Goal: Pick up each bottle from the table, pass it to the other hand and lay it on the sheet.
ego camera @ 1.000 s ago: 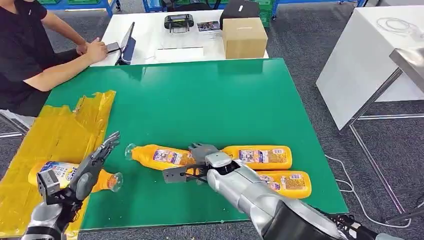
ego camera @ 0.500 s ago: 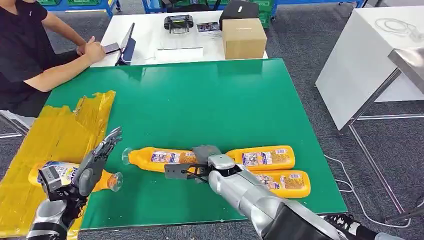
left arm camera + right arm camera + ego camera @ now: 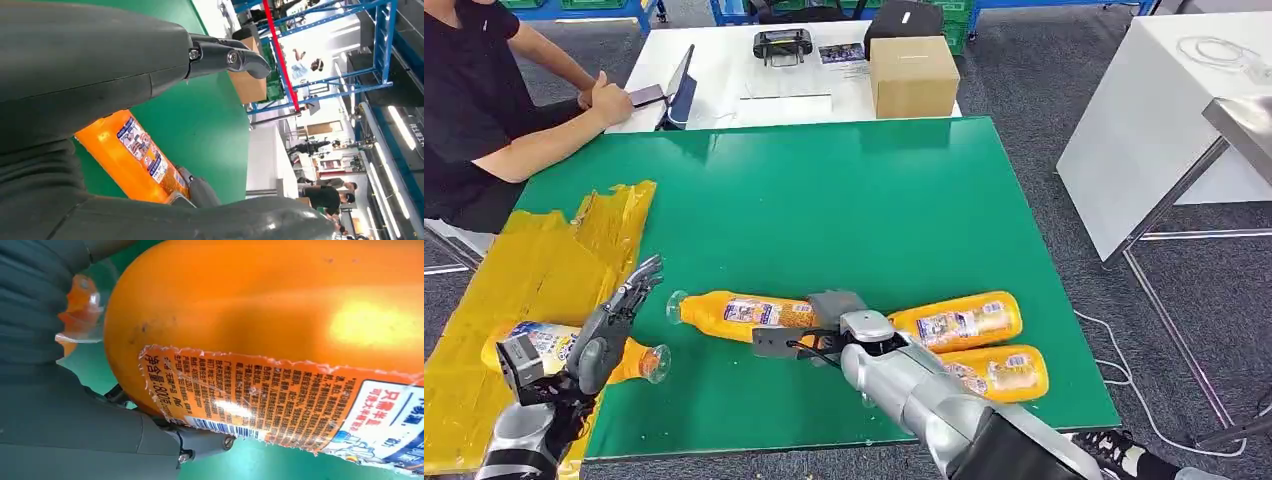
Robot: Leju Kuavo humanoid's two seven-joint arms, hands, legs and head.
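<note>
The right hand (image 3: 829, 318) is lying over the middle bottle (image 3: 734, 314) on the green table (image 3: 824, 200), its fingers wrapping the body near the label. The right wrist view shows the orange body (image 3: 280, 305) pressed close against that hand, so it appears to be gripping, though I cannot tell whether the hold is firm enough to lift. The bottle's clear cap end is pointing away from this hand toward the left one.

The risk from here, in my judgement, is slipping: the bottle is smooth and rounded, and a grasp taken off its middle could let it roll or tip cap-down as it rises. Two more bottles, one (image 3: 959, 320) just beyond the wrist and one (image 3: 999, 372) nearer the table edge, are lying right beside the right forearm, so a sideways swing could knock them off the table.

The left hand (image 3: 609, 325) is hovering with its fingers spread and holding nothing, just above a bottle (image 3: 549, 345) already lying on the yellow sheet (image 3: 534, 260). The middle bottle's cap is sitting near this hand's fingertips.

Farther off, a person (image 3: 484, 100) is sitting at the table's far corner, beside a white table bearing a cardboard box (image 3: 912, 72).
</note>
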